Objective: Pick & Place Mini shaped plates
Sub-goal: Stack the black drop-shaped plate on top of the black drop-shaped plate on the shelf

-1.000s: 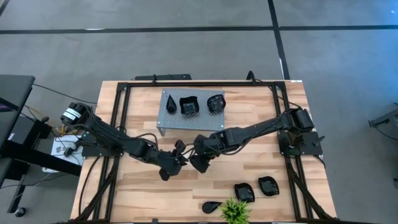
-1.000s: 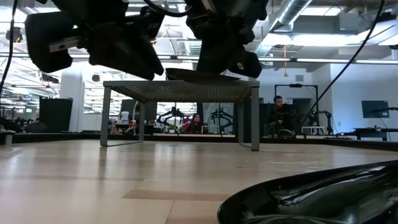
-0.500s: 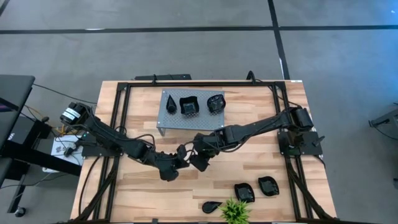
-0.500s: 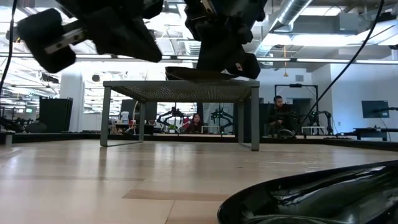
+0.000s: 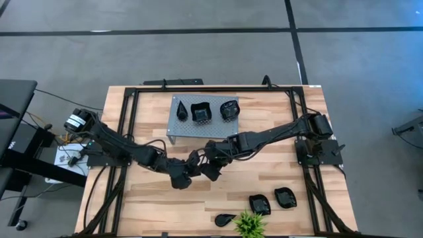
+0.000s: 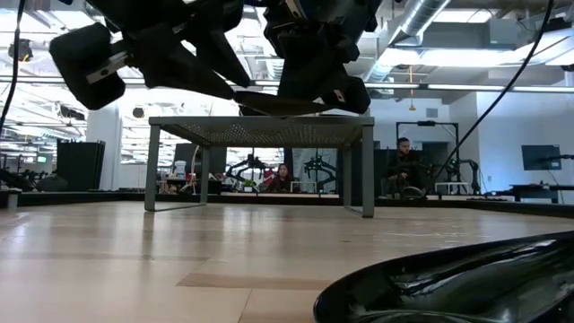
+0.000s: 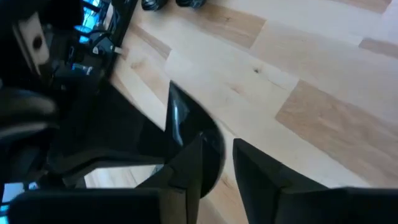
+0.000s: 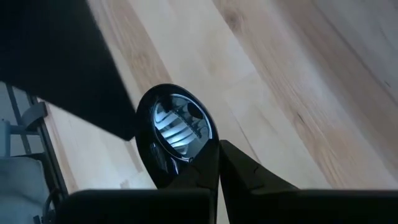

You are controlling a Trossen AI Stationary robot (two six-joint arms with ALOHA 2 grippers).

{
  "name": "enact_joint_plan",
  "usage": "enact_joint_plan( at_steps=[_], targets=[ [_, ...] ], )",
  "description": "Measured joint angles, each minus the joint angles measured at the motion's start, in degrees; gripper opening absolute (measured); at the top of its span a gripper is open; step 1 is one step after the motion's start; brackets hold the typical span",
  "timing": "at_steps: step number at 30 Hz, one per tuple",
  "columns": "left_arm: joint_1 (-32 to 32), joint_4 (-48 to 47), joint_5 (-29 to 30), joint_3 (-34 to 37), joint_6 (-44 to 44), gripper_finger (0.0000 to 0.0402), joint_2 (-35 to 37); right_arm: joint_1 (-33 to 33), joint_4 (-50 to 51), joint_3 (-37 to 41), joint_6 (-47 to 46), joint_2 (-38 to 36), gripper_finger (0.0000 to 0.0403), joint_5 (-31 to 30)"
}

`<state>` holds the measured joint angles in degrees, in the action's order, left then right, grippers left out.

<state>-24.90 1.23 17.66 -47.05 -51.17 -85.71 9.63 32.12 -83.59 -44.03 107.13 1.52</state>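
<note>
A glossy black rounded mini shaped plate (image 8: 177,130) hangs in the air over the middle of the table, with my right gripper (image 8: 217,148) shut on it. My left gripper (image 7: 219,142) stands open right beside it, coming from the table's left. One of its fingers (image 7: 189,165) lies across the plate's rim (image 7: 211,146). Three more plates (image 5: 200,112) rest on the grey perforated stand (image 5: 178,129) at the far side. Three others (image 5: 260,203) lie on the wood near the front edge. My right gripper pinches the plate's rim (image 8: 202,152) between its two fingers, which slant down from the table's right. The plate sticks out beyond the fingertips, nearly level in the low view (image 6: 278,105), lifted clear of the table. My left gripper has one finger over the rim; whether it touches, I cannot tell.
A small green plant (image 5: 250,225) stands at the front edge among the near plates. A black frame (image 5: 132,132) runs around the tabletop. One plate (image 6: 448,287) lies very close to the low camera. Bare wood lies under both grippers.
My left gripper has rolled about its own axis and crept a little toward my right gripper and the plate. My right gripper has kept the plate in the same spot in the air.
</note>
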Motion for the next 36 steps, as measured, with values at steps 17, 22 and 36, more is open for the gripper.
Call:
enact_joint_plan(
  at_steps=[17, 22, 36],
  targets=[
    [0.59, -0.28, -1.8, -0.02, 0.08, 0.0008, -0.02, -1.06, -0.95, -0.09, 2.6, 0.0, 0.0033, 0.05],
    [0.59, -0.33, -2.03, -0.02, -0.03, 0.0008, -0.02, -1.44, -2.08, -0.09, 5.41, 0.0, 0.0055, 0.97],
    [0.51, -0.83, -4.78, -0.11, 6.47, 0.0008, -0.02, -4.75, 5.27, -6.56, 10.58, 0.02, 0.0088, 4.42]
  ],
)
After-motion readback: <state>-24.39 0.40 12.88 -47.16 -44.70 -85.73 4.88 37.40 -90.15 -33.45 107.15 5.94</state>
